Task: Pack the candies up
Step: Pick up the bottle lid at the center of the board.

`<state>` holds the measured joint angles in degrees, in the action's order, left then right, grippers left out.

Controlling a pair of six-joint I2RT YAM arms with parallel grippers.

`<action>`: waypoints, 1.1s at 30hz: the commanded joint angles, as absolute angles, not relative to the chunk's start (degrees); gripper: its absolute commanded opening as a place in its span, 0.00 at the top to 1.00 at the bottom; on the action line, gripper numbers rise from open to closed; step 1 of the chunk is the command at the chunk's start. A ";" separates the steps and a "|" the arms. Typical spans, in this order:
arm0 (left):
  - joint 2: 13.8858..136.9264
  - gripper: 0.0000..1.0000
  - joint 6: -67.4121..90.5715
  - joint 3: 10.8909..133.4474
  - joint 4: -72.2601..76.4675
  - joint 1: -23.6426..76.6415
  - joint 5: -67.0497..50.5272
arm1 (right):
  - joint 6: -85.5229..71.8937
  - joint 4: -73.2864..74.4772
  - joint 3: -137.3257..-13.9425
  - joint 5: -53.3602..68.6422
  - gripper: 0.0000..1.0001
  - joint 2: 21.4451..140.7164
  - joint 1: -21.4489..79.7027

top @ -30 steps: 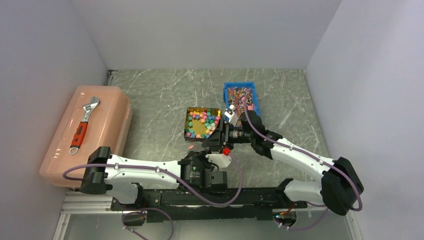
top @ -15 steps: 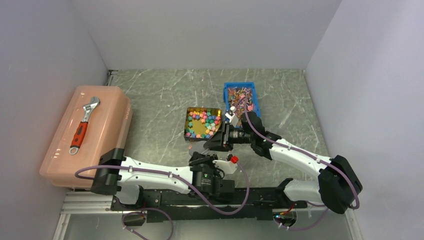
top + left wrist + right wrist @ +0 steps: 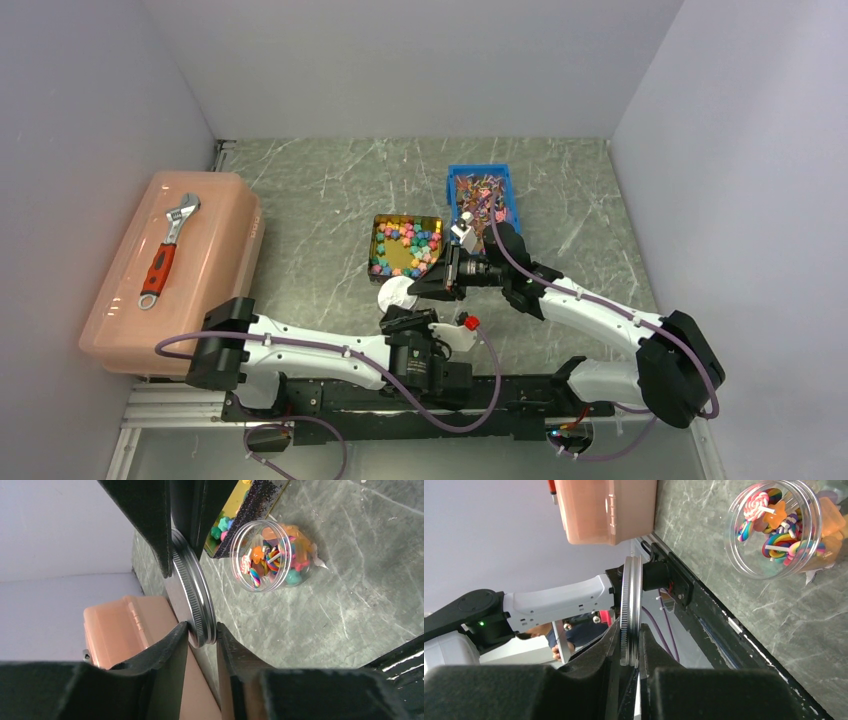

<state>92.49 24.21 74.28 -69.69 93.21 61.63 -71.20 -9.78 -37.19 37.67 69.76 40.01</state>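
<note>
The candies (image 3: 405,243), tiny pastel lumps, fill a gold tin (image 3: 378,232) at mid-table. More sweets sit in a clear jar (image 3: 270,555) standing upright by the tin's corner, its mouth uncovered. The jar (image 3: 774,525) also shows in the right wrist view. A round metal lid (image 3: 192,595) stands on edge in the air between both grippers. My right gripper (image 3: 629,645) is shut on the lid (image 3: 630,610). My left gripper (image 3: 202,635) straddles the lid's lower rim, with thin gaps beside its fingers. From above, the lid (image 3: 396,294) is a pale disc.
A blue bin (image 3: 452,190) of mixed sweets stands behind the tin. A salmon plastic box (image 3: 215,270) at the left carries an adjustable wrench (image 3: 168,245). Grey walls close in on three sides. The arms' base rail runs along the near edge.
My right gripper has closed onto the lid. My left gripper has loosened around it, and the left arm has shifted slightly to the right.
</note>
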 commanded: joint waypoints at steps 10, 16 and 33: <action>87.52 0.37 19.23 74.89 -61.01 93.47 56.99 | -67.17 -11.35 -37.05 37.54 1.00 67.32 40.25; 82.55 0.27 17.46 71.71 -52.60 91.35 49.38 | -65.65 -9.66 -37.23 36.06 1.00 66.81 40.10; 63.39 0.09 19.45 62.58 -37.96 76.41 26.76 | -61.55 -8.40 -36.00 33.43 1.00 66.68 39.11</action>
